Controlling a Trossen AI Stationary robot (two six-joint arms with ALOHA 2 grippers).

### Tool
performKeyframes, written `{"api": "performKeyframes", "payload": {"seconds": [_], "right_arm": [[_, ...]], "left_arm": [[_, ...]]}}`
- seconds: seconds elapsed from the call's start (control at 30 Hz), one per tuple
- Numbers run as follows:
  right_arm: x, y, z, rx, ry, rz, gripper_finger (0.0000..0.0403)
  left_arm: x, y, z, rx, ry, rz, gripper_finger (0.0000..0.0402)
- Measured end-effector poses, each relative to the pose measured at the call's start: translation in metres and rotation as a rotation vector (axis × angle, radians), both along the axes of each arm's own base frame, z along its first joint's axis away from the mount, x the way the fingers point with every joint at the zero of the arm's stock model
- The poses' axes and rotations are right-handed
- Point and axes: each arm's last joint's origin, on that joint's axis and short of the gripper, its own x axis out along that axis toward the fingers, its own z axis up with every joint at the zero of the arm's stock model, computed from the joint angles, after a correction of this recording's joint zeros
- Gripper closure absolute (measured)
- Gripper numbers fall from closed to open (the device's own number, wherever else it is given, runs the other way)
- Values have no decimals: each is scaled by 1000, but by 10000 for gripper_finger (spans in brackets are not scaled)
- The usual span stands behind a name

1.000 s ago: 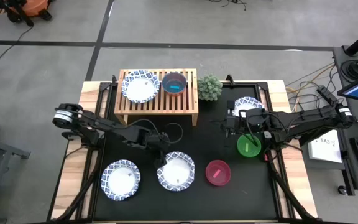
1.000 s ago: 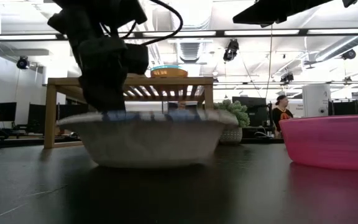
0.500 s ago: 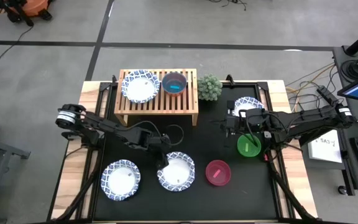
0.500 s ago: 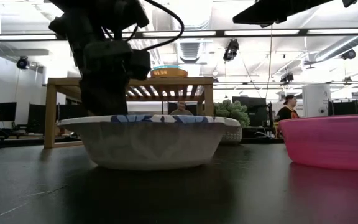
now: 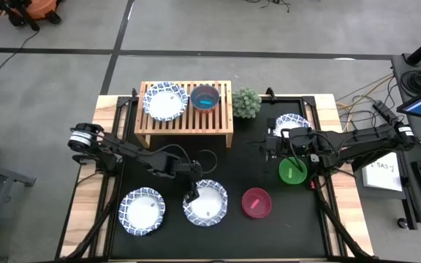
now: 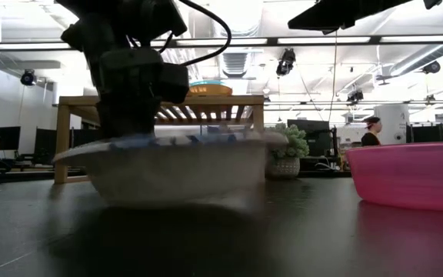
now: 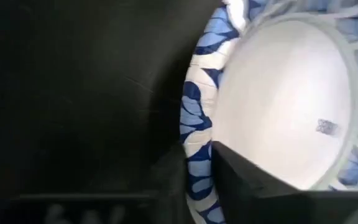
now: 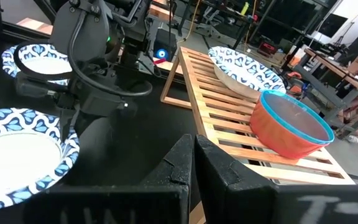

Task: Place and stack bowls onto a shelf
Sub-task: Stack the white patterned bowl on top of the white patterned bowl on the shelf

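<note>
Tilted now where it sat flat a moment back, the white bowl [image 5: 206, 202] has one edge lifted by the left gripper [image 5: 191, 196].

Its fingers [image 7: 253, 180] are pinched on the bowl's blue-patterned rim, one inside and one outside, near the front middle of the black table [image 5: 269, 234]. A thin rim like that looks apt to flex, so I would say the lift wants to be slow and level, with the bowl carried high enough to pass the front rail of the wooden shelf [image 5: 225, 117] at the back. On its slats another white bowl [image 5: 164, 100] already sits, beside a red bowl [image 5: 205, 97] with a blue one nested in it. The right gripper [image 5: 270, 145] waits shut and empty by the green bowl [image 5: 292, 172]; the smooth magenta bowl [image 5: 256, 202] lies beside the lifted one.
</note>
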Motion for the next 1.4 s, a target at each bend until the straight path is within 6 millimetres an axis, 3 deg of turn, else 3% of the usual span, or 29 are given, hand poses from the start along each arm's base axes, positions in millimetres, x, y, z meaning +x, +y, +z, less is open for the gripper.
{"api": "performKeyframes", "payload": {"seconds": [0.07,0.2,0.3,0.4,0.6,0.73,0.9,1.13,1.4], "right_arm": [[0,0,0,0,0,0,394],[0,0,0,0,0,0,394],[0,0,0,0,0,0,394],[0,0,0,1,0,0,394],[0,0,0,3,-1,-1,394],[0,0,0,2,-1,0,394],[0,0,0,1,0,0,394],[0,0,0,1,-1,0,394],[0,0,0,5,-1,-1,394]], "left_arm": [[0,0,1,-7,-5,3,387],[-1,0,9,-13,-18,7,393],[-1,-1,29,-36,-51,-11,399],[-4,0,62,-22,-109,-51,400],[-25,13,150,118,-214,-88,401],[-52,34,207,283,-237,4,401],[-90,70,252,558,-174,228,401],[-134,131,282,650,-124,480,401],[-163,201,272,414,-89,585,401]]}}
